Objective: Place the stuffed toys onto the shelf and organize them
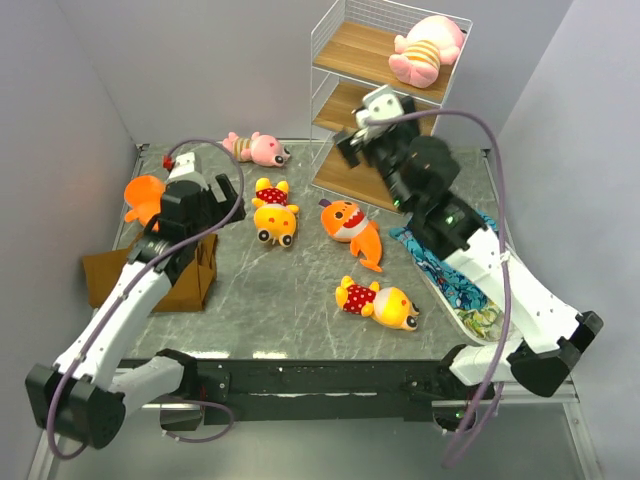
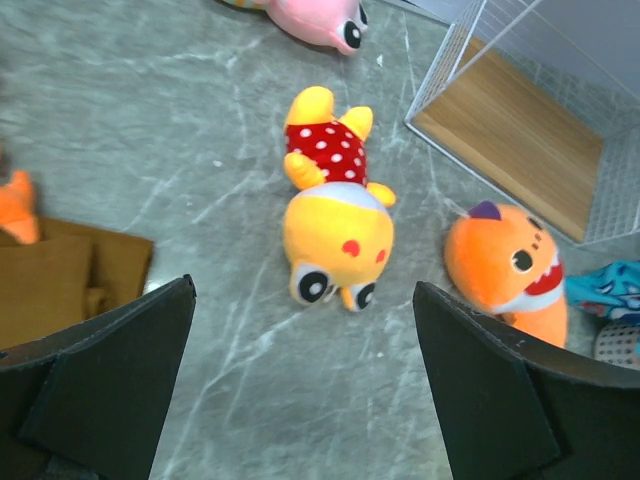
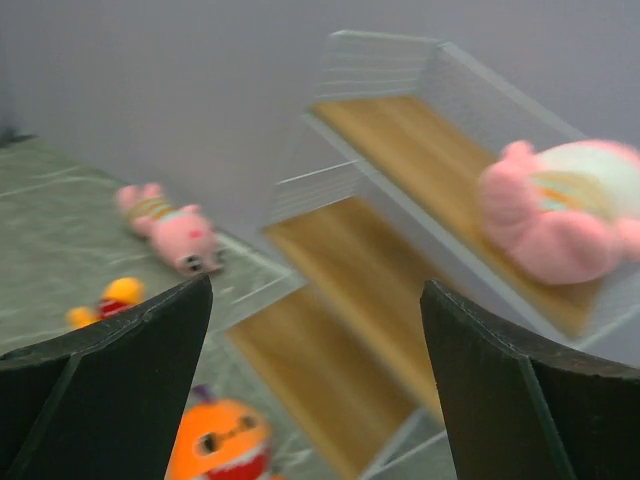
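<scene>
- Shelf [image 1: 360,45] stands at the back right of the table [image 1: 300,320] in the top view. A pink toy [image 1: 428,50] lies on its top board, and the right arm blocks a good part of the middle board.
- The rest are on the table: a second pink toy [image 1: 258,149] at the back, a yellow toy [image 1: 274,212] just beside the left arm, an orange fish [image 1: 352,228] mid-table, and the other yellow toy [image 1: 378,303] nearer the front.
- A second orange fish [image 1: 145,197] at the far left is half hidden behind the left arm, next to the brown cloth [image 1: 190,275]. The blue patterned cloth [image 1: 460,285] disappears under the right arm.
- From up top I can make out both sets of fingers.
- Left wrist view: the left gripper [image 2: 303,295] is spread wide with nothing in it, held up to the left of the yellow toy and pointing towards it. The orange fish is off to the right, and the second pink toy is cropped by the top edge.
- Right wrist view is pretty blurry. The right gripper [image 3: 315,290] is wide apart and empty, facing the shelf. The pink toy up there is a smear, the yellow toy is mostly behind a finger, and the orange fish is cut off at the bottom.
</scene>
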`<state>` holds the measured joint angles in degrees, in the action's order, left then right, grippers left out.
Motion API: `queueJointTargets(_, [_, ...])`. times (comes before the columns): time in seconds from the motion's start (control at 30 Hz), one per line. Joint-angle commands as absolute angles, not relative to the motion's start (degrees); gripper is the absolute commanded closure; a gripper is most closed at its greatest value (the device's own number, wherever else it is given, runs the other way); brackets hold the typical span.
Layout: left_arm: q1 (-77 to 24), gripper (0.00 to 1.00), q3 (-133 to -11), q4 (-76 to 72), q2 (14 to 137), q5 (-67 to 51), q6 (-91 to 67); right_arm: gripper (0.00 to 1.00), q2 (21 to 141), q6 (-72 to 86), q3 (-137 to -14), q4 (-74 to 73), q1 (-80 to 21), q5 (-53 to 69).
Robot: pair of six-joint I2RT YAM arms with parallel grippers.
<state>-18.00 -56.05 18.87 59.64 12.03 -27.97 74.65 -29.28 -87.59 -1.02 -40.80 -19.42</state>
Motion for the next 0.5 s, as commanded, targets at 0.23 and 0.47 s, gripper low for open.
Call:
queueJointTargets(0.23, [-3.17,0.01,-77.5,16.11,82.43,-7.36,-39.98,0.12,58.64,5.62,-66.64,-6.34,-55.55,-19.17])
queueJointTargets(0.47, [3.69,0.07,-86.56,6.27,100.35,-7.83,-50.35,0.12,48.17,0.53,-57.57,-2.72,-55.9,-26.7])
